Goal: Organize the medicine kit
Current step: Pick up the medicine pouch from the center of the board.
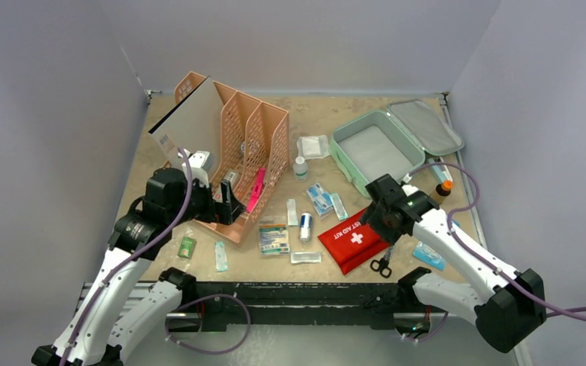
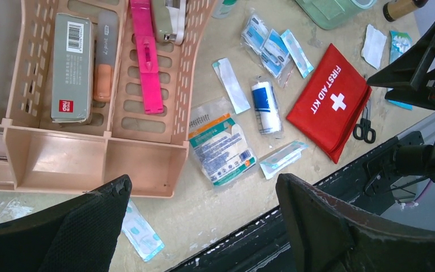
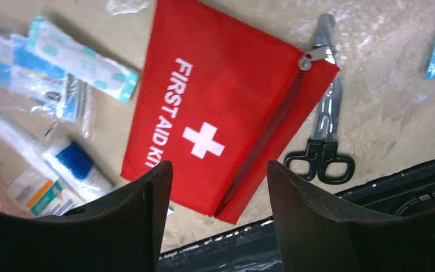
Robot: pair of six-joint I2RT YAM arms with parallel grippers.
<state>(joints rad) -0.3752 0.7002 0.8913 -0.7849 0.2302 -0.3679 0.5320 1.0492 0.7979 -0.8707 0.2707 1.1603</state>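
Desk (image 1: 336, 107) cluttered; kit (image 1: 374, 152) open, upper right of top view. Right hand (image 3: 218, 170) half-open, empty, over red pouch (image 3: 215, 102): drop lower, pinch zipper edge squarely. Left hand (image 2: 204, 187) wide open, empty.

Orange mesh rack (image 1: 268, 139), red first-aid pouch (image 1: 349, 237) beside black scissors (image 1: 382, 266)

The left arm (image 1: 133, 229) is reaching forward with its elbow bent. The left gripper (image 1: 227, 204) is pointing to the right and spreading its jaws wide (both dark fingers (image 2: 90, 226) are showing at the wrist view's lower edge). The right arm (image 1: 458, 244) is leaning inward to the left. The right gripper (image 1: 372, 217) is pointing downward, its jaws standing partly apart.
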